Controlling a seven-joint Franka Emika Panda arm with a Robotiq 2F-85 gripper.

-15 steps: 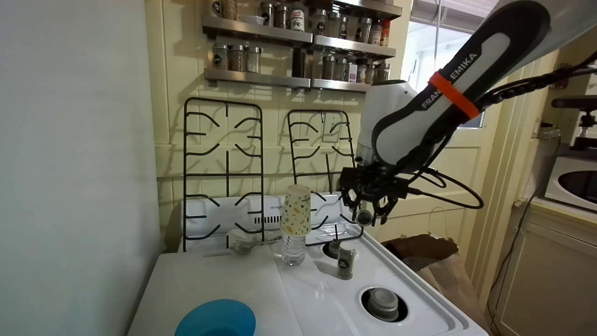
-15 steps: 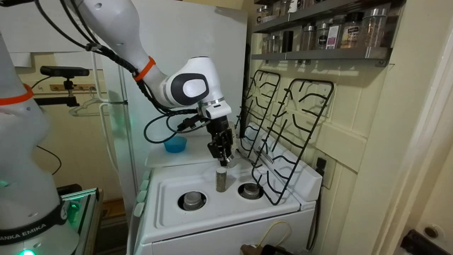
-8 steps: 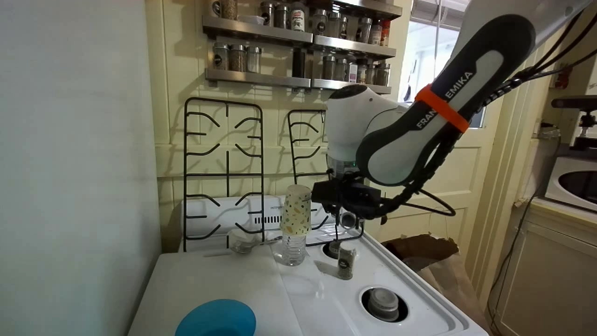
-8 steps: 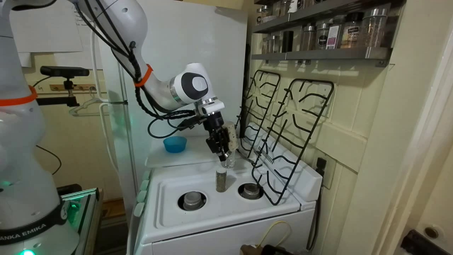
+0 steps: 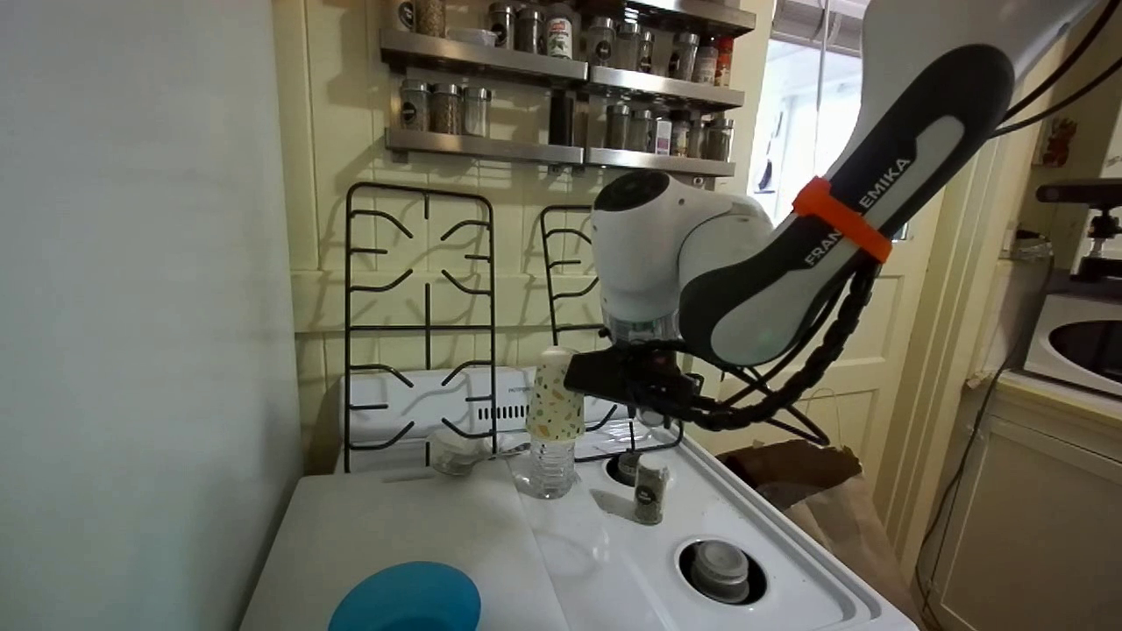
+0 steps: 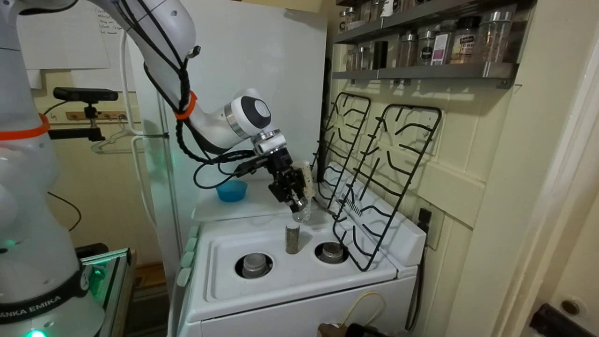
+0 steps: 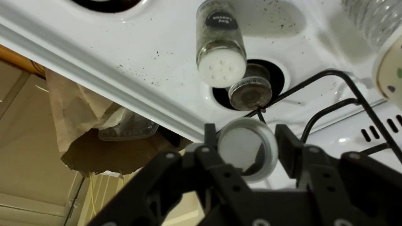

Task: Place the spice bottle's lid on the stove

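Note:
The spice bottle [image 5: 649, 492] stands upright on the white stove [image 5: 605, 574], between two burners. It also shows in an exterior view [image 6: 292, 239], and in the wrist view [image 7: 220, 40] its white perforated top shows. My gripper [image 7: 246, 131] is shut on the lid [image 7: 240, 147], a round pale grey-silver cap whose hollow inside faces the wrist camera. In an exterior view, the lid [image 6: 299, 204] is held at the fingertips above the stove, behind and higher than the bottle. In an exterior view, the wrist camera and cables partly hide the gripper [image 5: 650, 412].
A speckled cup [image 5: 557, 394] sits over a clear bottle-like base [image 5: 552, 473] close beside the gripper. Black wire grates [image 6: 388, 182] lean against the back wall. Burners [image 5: 720, 570] stand up from round openings. A blue bowl [image 5: 408, 596] and a paper bag [image 5: 833, 517] are nearby.
My gripper has moved towards the speckled cup, with the wrist turned and tilted. The lid stays in the fingers. The spice bottle has not moved.

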